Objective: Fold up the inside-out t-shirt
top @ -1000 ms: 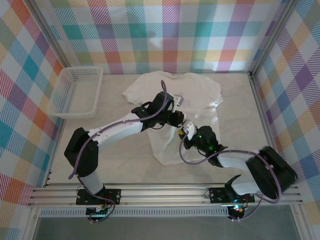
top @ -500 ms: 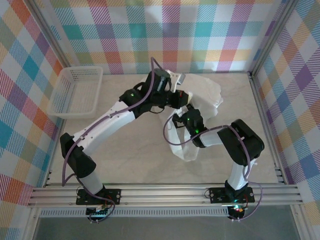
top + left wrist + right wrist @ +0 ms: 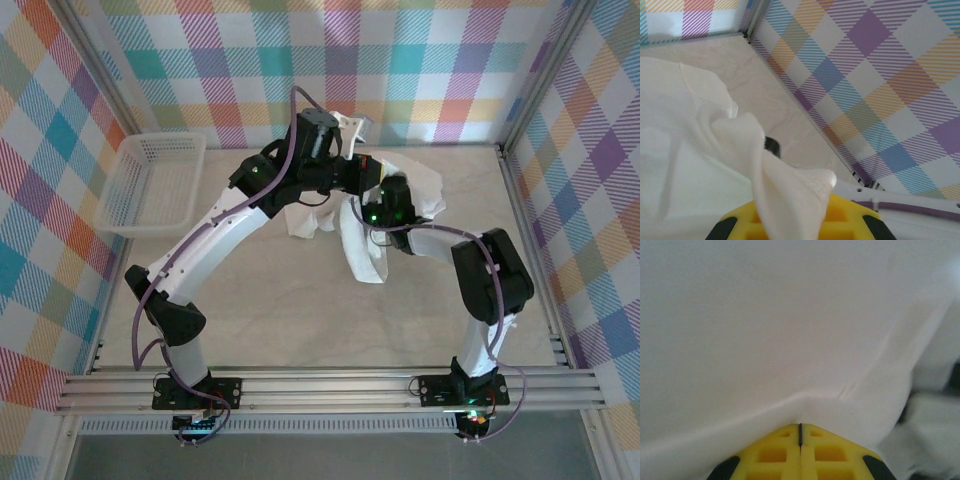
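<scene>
Both arms meet at the upper centre of the top view, only the left holding the inside-out t-shirt point(image 3: 366, 252) up off the table point(image 3: 260, 300). The left gripper point(image 3: 362, 172) is clamped on a bunched fold that spills over its yellow fingers point(image 3: 840, 220). The right gripper point(image 3: 800, 432) has its jaws pressed together, with no cloth between them. A white flap hangs down below them, and the rest lies near the back wall. The mesh basket point(image 3: 150, 185) sits at the upper left.
</scene>
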